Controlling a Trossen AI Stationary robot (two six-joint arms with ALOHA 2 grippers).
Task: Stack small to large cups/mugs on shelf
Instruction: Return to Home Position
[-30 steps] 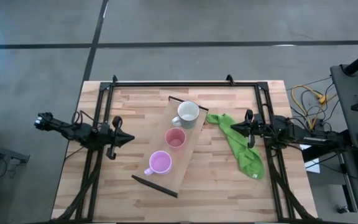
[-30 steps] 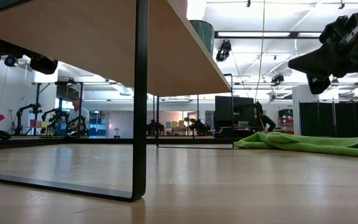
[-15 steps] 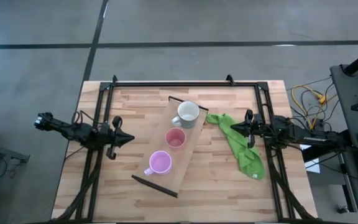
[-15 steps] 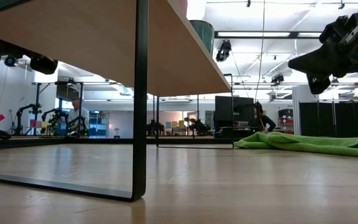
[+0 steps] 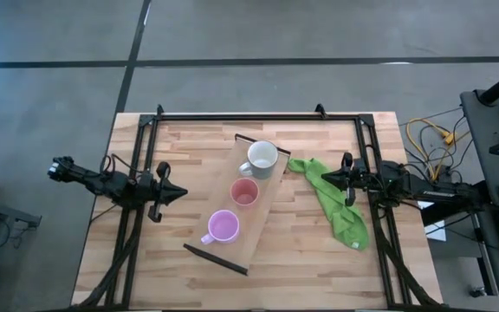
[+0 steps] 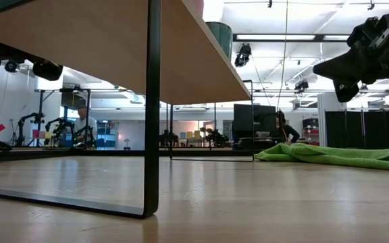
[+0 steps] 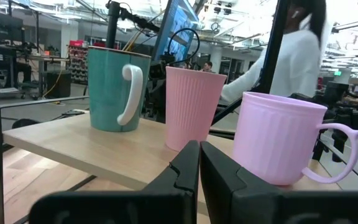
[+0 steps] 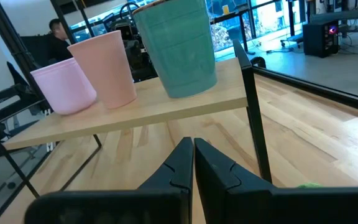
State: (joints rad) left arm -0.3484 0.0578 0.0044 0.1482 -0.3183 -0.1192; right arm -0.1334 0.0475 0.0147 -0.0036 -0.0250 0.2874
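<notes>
The shelf [image 5: 235, 250] lies slantwise across the middle of the table [image 5: 189, 147], raised on thin black legs at its short ends. All three vessels stand upright on it in one row along its length, apart from each other. The teal mug [image 5: 262, 158], white inside and at the handle, stands at one short end. The ribbed salmon-pink cup [image 5: 244, 192], without a handle, is at the middle. The ribbed lilac mug [image 5: 223, 226] stands toward the other end, its handle pointing toward the shelf's near-left corner. Seen from the wrists, the lilac mug is the lowest and the teal one the tallest, so the row likely runs small to large as asked, and the stacking looks done.

The left gripper [image 5: 183, 194] hangs near the table's left edge, well apart from the shelf, fingers together and holding nothing. The right gripper [image 5: 329, 179] hangs near the right edge over a crumpled green cloth [image 5: 340, 212], fingers likewise together and empty. Both point inward at the shelf, which fits arms parked out of the way.
</notes>
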